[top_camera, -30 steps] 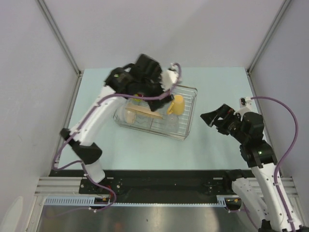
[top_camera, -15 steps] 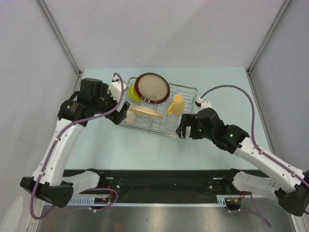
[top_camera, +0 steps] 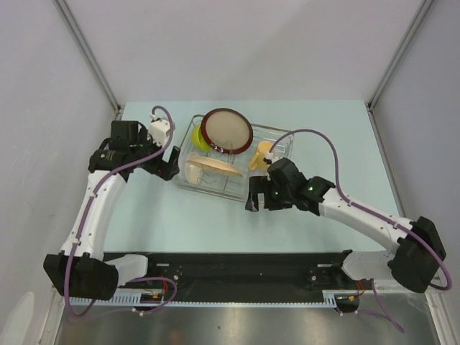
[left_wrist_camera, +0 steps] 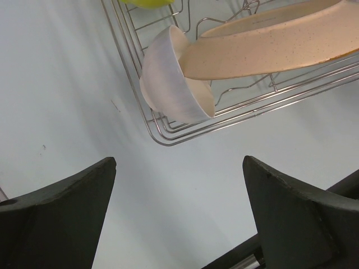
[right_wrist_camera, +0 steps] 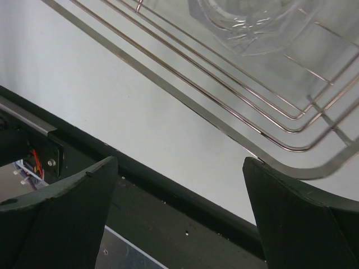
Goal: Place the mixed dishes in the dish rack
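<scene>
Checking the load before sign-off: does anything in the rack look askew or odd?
Nothing looks spilled or broken. The beige plate leans askew across the dish rack wires rather than standing in a slot, its edge overlapping the mouth of the white bowl, which lies on its side in the rack's corner.

Silver wire dish rack (left_wrist_camera: 235,116) sits mid-table w/ the dishes inside: dark-red-rimmed beige plate (top_camera: 226,129) stands on edge at 12 o'clock of the rack, lime-green bowl (top_camera: 199,138) just beside it at approx. 10. White bowl (left_wrist_camera: 171,78) lies on its side in the 8 o'clock corner, mouth toward the speckled beige plate (left_wrist_camera: 269,47), which leans low across the centre & overlaps the bowl's rim. Pale yellow mug (top_camera: 261,155) is at 3 o'clock; small clear glass (right_wrist_camera: 247,19) rests by the near-right corner, approx. 5.
</scene>
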Available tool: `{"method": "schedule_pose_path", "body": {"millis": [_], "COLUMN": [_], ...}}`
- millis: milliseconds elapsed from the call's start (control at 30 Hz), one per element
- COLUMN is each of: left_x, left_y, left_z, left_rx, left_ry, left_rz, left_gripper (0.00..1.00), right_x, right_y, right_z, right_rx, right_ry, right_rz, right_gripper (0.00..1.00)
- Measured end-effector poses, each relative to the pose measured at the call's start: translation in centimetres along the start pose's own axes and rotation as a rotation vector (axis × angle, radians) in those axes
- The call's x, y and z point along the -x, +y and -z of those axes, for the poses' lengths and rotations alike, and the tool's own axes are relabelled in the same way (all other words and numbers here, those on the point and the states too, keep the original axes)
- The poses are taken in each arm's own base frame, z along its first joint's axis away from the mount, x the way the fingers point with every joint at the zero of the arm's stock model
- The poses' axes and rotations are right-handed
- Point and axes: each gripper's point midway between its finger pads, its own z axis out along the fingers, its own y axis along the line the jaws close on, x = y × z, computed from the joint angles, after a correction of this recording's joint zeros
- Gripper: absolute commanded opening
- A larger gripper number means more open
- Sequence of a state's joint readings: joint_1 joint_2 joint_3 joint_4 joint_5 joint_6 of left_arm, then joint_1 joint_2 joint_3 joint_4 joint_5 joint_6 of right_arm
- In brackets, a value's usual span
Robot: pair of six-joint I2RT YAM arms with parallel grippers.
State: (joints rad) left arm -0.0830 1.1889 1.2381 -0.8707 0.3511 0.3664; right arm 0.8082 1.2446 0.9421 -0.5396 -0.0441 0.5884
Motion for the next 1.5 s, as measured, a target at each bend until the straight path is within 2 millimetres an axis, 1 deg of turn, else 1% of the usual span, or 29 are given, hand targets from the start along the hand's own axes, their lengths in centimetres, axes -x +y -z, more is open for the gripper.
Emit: {"method": "schedule_pose_path", "body": {"millis": [100, 233, 333, 600, 733, 900, 967, 1067, 1167, 1267, 1367, 1500], "left_x": [0.1, 0.3, 0.4, 0.4, 0.4, 0.5, 0.6, 0.7, 0.9, 0.7, 0.4, 0.2], "left_y": [0.0, 0.1, 0.0, -0.1, 0.0, -0.1, -0.2, -0.4, -0.6, -1.1, -1.4, -1.4], "left_z": [0.2, 0.6, 0.7, 0.7, 0.8, 0.9, 1.0, 1.3, 1.8, 2.2, 2.2, 2.0], "left_rx": [0.003, 0.009, 0.010, 0.001, 0.001, 0.000, 0.000, -0.001, -0.001, -0.005, -0.009, -0.011], "left_ry": [-0.009, -0.021, -0.026, -0.031, -0.032, -0.036, -0.040, -0.052, -0.071, -0.088, -0.089, -0.088], "left_rz": [-0.001, -0.003, -0.004, -0.001, 0.000, 0.001, 0.004, 0.009, 0.013, 0.015, 0.025, 0.035], "left_gripper": [1.00, 1.00, 1.00, 1.00, 1.00, 1.00, 1.00, 1.00, 1.00, 1.00, 1.00, 1.00], "right_x": [-0.2, 0.5, 1.4, 4.5, 5.6, 6.6, 6.9, 7.8, 7.9, 7.0, 6.0, 5.4], "right_y": [0.2, 0.0, -0.7, -3.4, -4.5, -6.0, -6.5, -6.3, -4.9, -3.6, -3.6, -4.1], "right_z": [-0.9, -1.1, -1.4, -2.0, -2.2, -1.9, -1.2, 1.2, 4.2, 6.8, 8.1, 8.6], "right_rx": [0.019, 0.033, 0.021, -0.022, -0.030, -0.056, -0.068, -0.067, -0.046, -0.028, -0.041, -0.067], "right_ry": [0.021, 0.013, -0.011, -0.089, -0.116, -0.141, -0.157, -0.221, -0.283, -0.319, -0.324, -0.317], "right_rz": [-0.005, -0.017, -0.021, -0.039, -0.047, -0.057, -0.059, -0.044, -0.008, 0.031, 0.045, 0.046], "right_gripper": [1.00, 1.00, 1.00, 1.00, 1.00, 1.00, 1.00, 1.00, 1.00, 1.00, 1.00, 1.00]}}
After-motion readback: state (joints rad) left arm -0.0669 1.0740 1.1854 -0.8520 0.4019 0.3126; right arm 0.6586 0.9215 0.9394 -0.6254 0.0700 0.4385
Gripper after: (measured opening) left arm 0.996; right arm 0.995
